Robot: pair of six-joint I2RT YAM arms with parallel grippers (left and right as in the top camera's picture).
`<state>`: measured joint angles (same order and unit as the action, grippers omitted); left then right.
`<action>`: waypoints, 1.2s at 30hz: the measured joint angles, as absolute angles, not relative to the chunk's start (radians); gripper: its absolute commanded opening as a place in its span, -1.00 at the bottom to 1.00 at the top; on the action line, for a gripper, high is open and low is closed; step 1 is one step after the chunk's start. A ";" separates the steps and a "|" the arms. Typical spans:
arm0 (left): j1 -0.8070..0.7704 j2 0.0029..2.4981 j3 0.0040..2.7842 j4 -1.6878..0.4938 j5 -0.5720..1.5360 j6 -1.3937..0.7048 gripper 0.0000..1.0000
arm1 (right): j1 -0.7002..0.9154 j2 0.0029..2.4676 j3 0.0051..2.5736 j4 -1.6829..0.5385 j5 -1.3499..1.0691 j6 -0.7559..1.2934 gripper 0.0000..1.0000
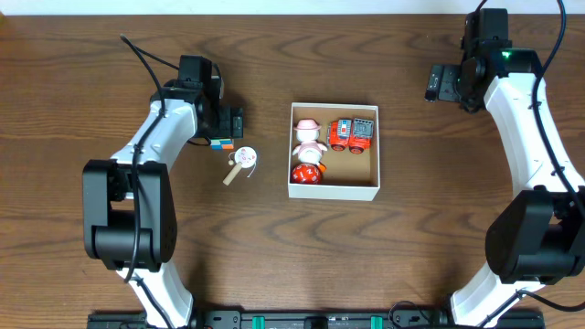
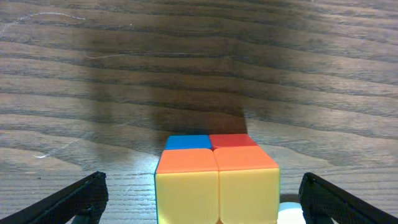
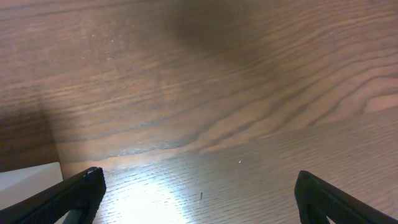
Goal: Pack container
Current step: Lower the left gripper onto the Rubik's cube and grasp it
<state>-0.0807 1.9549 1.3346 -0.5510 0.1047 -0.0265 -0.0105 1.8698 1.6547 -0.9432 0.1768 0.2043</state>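
The container [image 1: 333,190] is a shallow white box with a brown inside at the table's middle. It holds a pink figure [image 1: 308,137], a red ball [image 1: 305,173] and a red toy truck [image 1: 352,134]. My left gripper [image 1: 222,137] is open around a small colour cube [image 1: 220,143] on the table, left of the box. In the left wrist view the cube [image 2: 216,180] sits between the spread fingers [image 2: 202,199], with gaps on both sides. My right gripper [image 1: 437,84] is open and empty above bare wood at the back right; its fingers [image 3: 199,199] are spread wide.
A small round white toy with a wooden handle [image 1: 241,163] lies just right of the cube, between it and the box. A corner of the box's white wall shows in the right wrist view [image 3: 28,177].
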 measured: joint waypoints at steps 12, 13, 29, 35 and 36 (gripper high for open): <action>-0.081 1.986 1.335 -0.553 0.123 -0.027 0.96 | -0.010 1.870 1.655 -0.943 0.177 0.204 0.98; -0.081 1.986 1.335 -0.553 0.124 -0.027 0.96 | -0.010 1.870 1.655 -0.943 0.177 0.204 0.98; -0.081 1.989 1.335 -0.554 0.128 -0.030 0.70 | -0.010 1.870 1.655 -0.943 0.177 0.204 0.99; -0.081 1.998 1.335 -0.554 0.128 -0.051 0.11 | -0.010 1.870 1.655 -0.943 0.177 0.204 0.99; -0.081 1.999 1.335 -0.554 0.128 -0.057 0.03 | -0.010 1.870 1.655 -0.943 0.177 0.204 0.98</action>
